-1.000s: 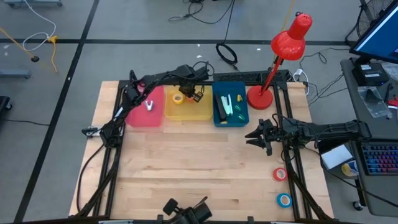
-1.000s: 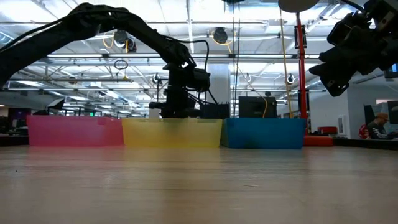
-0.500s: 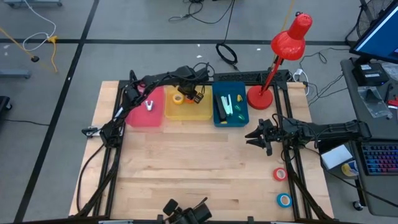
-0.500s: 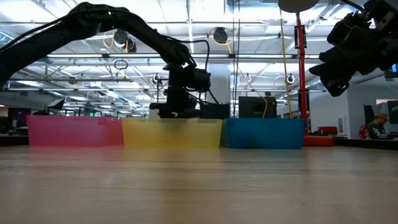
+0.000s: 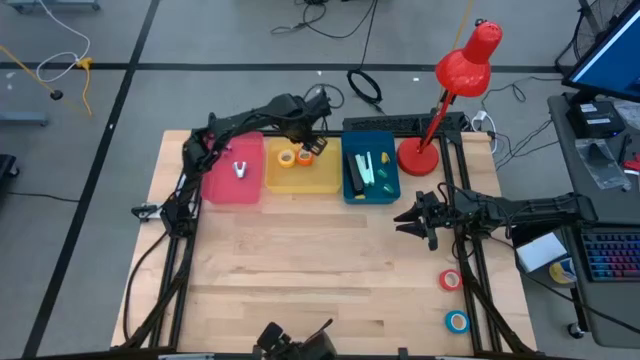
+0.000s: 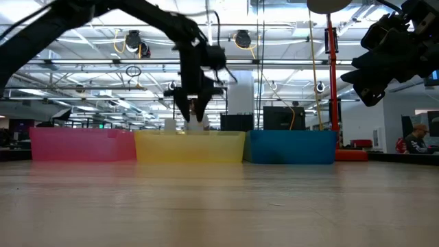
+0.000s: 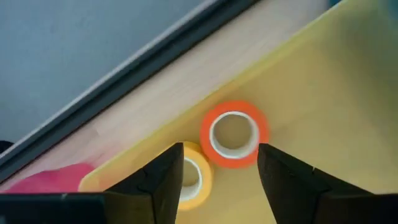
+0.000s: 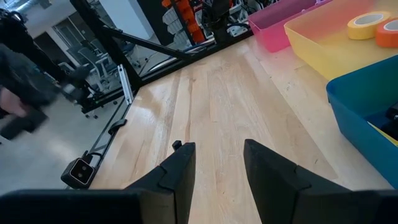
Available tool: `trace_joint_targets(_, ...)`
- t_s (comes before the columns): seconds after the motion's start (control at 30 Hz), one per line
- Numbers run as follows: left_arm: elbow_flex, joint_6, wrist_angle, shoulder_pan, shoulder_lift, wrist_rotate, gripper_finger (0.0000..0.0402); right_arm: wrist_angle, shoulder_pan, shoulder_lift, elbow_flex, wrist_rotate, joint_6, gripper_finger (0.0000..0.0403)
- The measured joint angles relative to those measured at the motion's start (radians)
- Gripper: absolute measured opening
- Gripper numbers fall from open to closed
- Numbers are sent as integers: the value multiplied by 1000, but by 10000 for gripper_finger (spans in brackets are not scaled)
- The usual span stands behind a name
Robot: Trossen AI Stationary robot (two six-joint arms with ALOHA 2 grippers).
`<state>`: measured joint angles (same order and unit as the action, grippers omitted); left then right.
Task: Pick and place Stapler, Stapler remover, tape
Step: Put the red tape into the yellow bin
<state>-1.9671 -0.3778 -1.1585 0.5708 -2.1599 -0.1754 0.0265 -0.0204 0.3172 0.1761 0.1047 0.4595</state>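
The left gripper hangs above the yellow bin, at the bin's back edge. Its fingers are spread apart and hold nothing. Right under it, inside the yellow bin, lie the orange tape and the yellow tape, touching each other. The red tape and the blue tape lie on the table, well away from the yellow bin, on the right arm's side. The right gripper waits over the table, between the yellow bin and those two rolls, with its fingers a little apart and nothing between them. The staplers lie in the blue bin, just beside the yellow bin, and a small metal thing, maybe the staple remover, sits in the pink bin on the yellow bin's other side. The drop looks done. To finish it well, I think the left arm should lift straight up with its fingers wide, so it does not bump the yellow bin's wall or knock the rolls. Then the red tape looks like a good next pick.
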Motion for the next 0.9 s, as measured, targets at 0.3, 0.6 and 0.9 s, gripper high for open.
trace_joint_targets(0.3, -1, -126, 11, -80, 252, 79, 203, 16, 0, 0, 0, 0, 0, 128)
trace_joint_targets(0.6, -2, -155, 3, -291, 461, 78, 204, 131, 0, 0, 0, 0, 0, 128)
trace_joint_targets(0.9, -2, -231, -7, -534, 540, -69, 203, 179, -1, 0, 0, 87, -30, 128)
